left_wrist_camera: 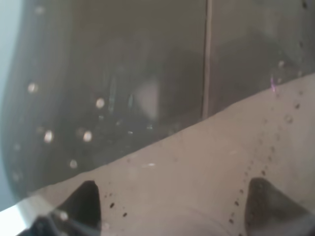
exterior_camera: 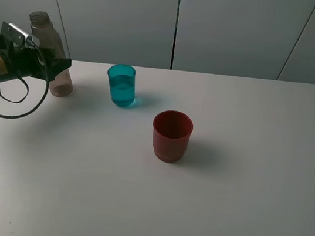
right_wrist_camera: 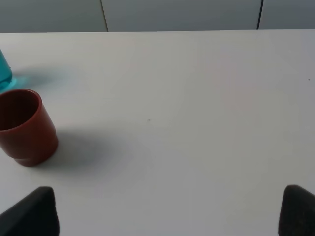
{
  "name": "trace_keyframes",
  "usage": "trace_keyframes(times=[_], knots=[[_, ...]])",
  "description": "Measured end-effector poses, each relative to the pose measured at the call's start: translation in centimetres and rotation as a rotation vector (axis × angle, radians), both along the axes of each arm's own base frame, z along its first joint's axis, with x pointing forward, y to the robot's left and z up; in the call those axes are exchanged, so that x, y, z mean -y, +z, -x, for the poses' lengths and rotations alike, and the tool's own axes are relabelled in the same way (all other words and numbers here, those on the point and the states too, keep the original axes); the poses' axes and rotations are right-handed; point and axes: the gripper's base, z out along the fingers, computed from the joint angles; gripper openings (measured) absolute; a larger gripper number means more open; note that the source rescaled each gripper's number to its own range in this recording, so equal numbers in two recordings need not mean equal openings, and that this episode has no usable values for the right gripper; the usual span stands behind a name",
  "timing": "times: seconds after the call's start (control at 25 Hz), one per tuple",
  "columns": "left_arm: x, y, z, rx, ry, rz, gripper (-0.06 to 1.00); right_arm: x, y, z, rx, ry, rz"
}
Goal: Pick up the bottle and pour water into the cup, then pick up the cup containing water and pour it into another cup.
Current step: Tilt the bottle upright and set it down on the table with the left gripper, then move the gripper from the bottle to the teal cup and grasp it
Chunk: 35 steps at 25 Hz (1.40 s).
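Grips the bottle [exterior_camera: 46,37] around its middle with the left hand [exterior_camera: 57,65], clenched firmly on the smoky see-through body. Holds it upright at the far left of the tabletop [exterior_camera: 238,213], open neck pointing up, base at or just above the surface; cannot tell which. Fills nearly the whole left wrist view with that grey-brown wall, flanked low down by two dark fingertips [left_wrist_camera: 83,206]. Looks like a mid-height hold, chosen for balance and for room to tip the neck toward a rim.

Finds the teal cup [exterior_camera: 121,86] near the bottle, toward the middle, upright, with what seems to be a water line partway up. Suggests the first pour may already be done, though judged from the tint alone. Places the red cup [exterior_camera: 170,136] near the teal one, closer to the camera and further right, upright, mouth open. Sets the two apart, not touching, probably to leave room for a grasp on the teal one.

Shows the right hand [right_wrist_camera: 167,216] released, fingertips spread wide above bare tabletop, holding nothing, off to one side of the red cup and clear of it. Reads as waiting for its turn with the teal cup.

Offers a plain white matte tabletop with soft shadows under each cup. Backs onto pale grey wall panels [exterior_camera: 236,29] split by thin dark seams.
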Motion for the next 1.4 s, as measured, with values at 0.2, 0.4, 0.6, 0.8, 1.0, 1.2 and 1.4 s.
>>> trace_keyframes(times=[0.2,0.4,0.6,0.8,1.0,1.2,1.4], knots=[[0.0,0.0,0.0,0.000,0.002,0.001,0.01,0.0,0.0,0.0,0.000,0.000,0.000],[-0.1,0.5,-0.1,-0.008,0.013,0.001,0.27,0.0,0.0,0.0,0.000,0.000,0.000],[-0.1,2.3,-0.2,0.022,0.021,0.016,0.95,0.0,0.0,0.0,0.000,0.000,0.000],[0.7,4.5,-0.4,0.030,0.027,0.010,0.97,0.0,0.0,0.0,0.000,0.000,0.000],[1.7,8.8,-0.5,0.076,0.072,-0.006,0.97,0.0,0.0,0.0,0.000,0.000,0.000],[3.2,13.6,0.0,0.146,0.092,0.045,0.97,0.0,0.0,0.0,0.000,0.000,0.000],[6.1,17.4,1.3,0.140,0.044,0.126,0.97,0.0,0.0,0.0,0.000,0.000,0.000]])
